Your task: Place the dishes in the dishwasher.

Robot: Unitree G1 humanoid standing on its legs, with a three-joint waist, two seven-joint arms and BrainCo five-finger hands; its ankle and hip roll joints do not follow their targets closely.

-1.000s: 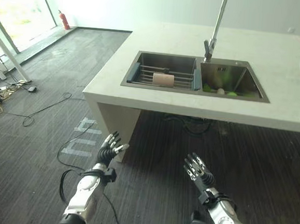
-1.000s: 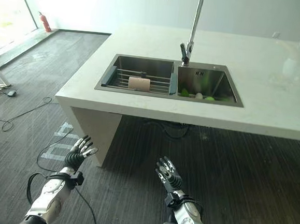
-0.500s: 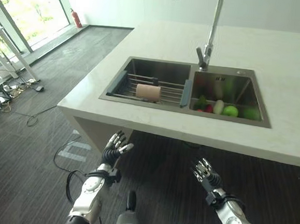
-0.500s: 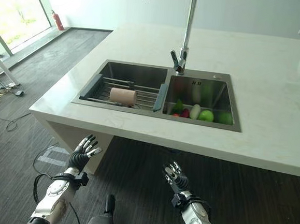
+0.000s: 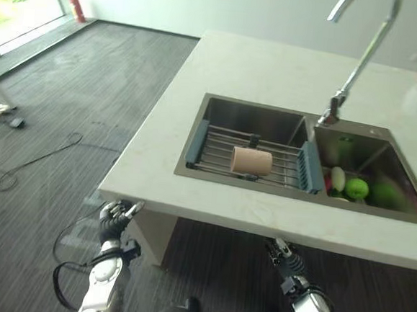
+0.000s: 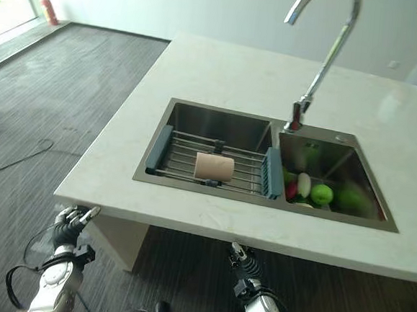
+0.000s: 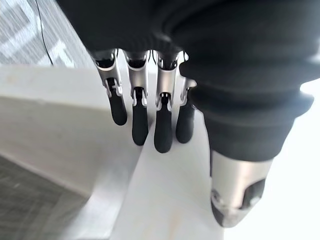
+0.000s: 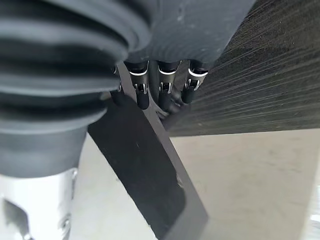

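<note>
Left eye view: cup [image 5: 252, 161] is lying sideways on the sink rack [image 5: 246, 153], above and ahead of both low, relaxed, empty hands; right robot hand [image 5: 285, 257] is hanging nearer than left robot hand [image 5: 114, 216].

A pale cream stone counter [image 6: 222, 77] with a smooth, faintly veined top stands on dark striped flooring [image 6: 62, 94]. Sunk into the counter is a double-basin stainless steel sink [image 6: 225, 125]. A tall curved chrome faucet [image 6: 321, 56] rises from the sink's back rim, between the two basins. Across the left basin rests a metal wire rack with blue-grey end pieces [image 6: 187, 158], and a beige cylindrical cup [image 6: 214, 166] lies on its side on the rack. The right basin holds several pieces of produce, among them a green apple [image 6: 322, 193] and a pale oblong vegetable [image 6: 304, 184]. A thin black cable [image 5: 38, 161] trails over the floor to the counter's left.
</note>
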